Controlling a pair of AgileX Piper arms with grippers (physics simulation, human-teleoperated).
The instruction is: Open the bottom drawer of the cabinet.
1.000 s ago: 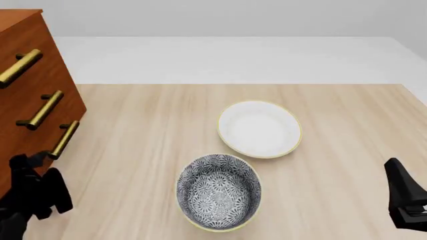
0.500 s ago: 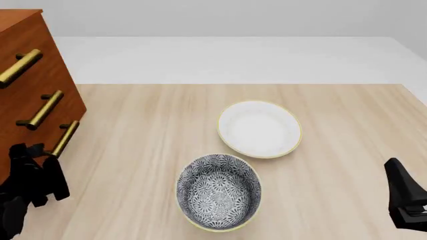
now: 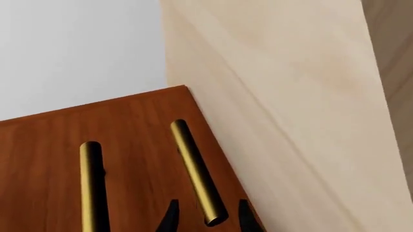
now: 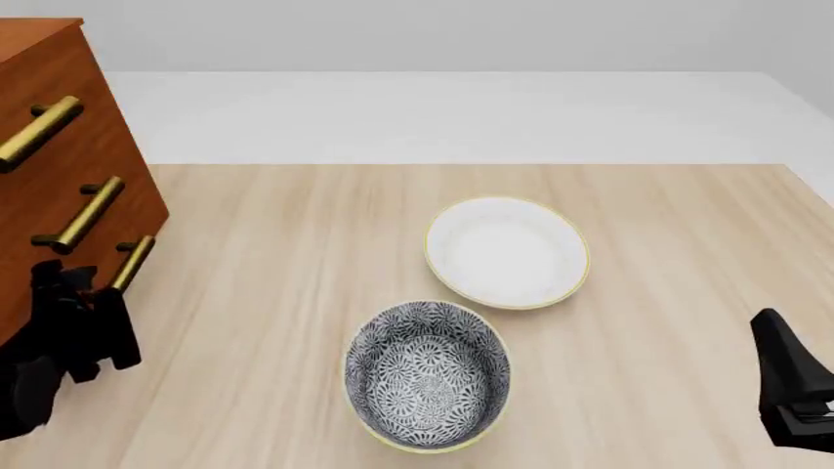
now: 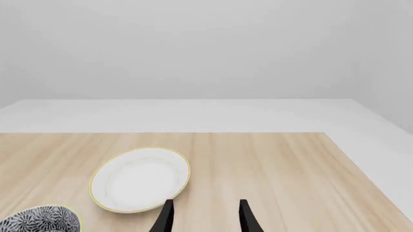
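Observation:
The cabinet (image 4: 94, 127) stands at the table's left edge, reddish-brown with three brass handles. The bottom drawer (image 4: 92, 262) is shut, and its brass handle (image 4: 128, 269) is the lowest one. My left gripper (image 4: 86, 298) is open right at that handle. In the left wrist view its fingertips (image 3: 171, 216) stand on either side of the near end of the bottom handle (image 3: 193, 169), apart from it. The middle drawer's handle (image 3: 93, 188) lies beside. My right gripper (image 4: 774, 332) is open and empty at the table's right front, also in its wrist view (image 5: 205, 217).
A white plate (image 4: 506, 252) with a gold rim lies right of the table's middle. A blue-patterned bowl (image 4: 427, 373) stands nearer me, just left of it. Both also show in the right wrist view, plate (image 5: 139, 179) and bowl (image 5: 38, 221).
My left gripper has moved forward and up towards the cabinet, reaching the bottom handle. The right arm, plate and bowl have not moved.

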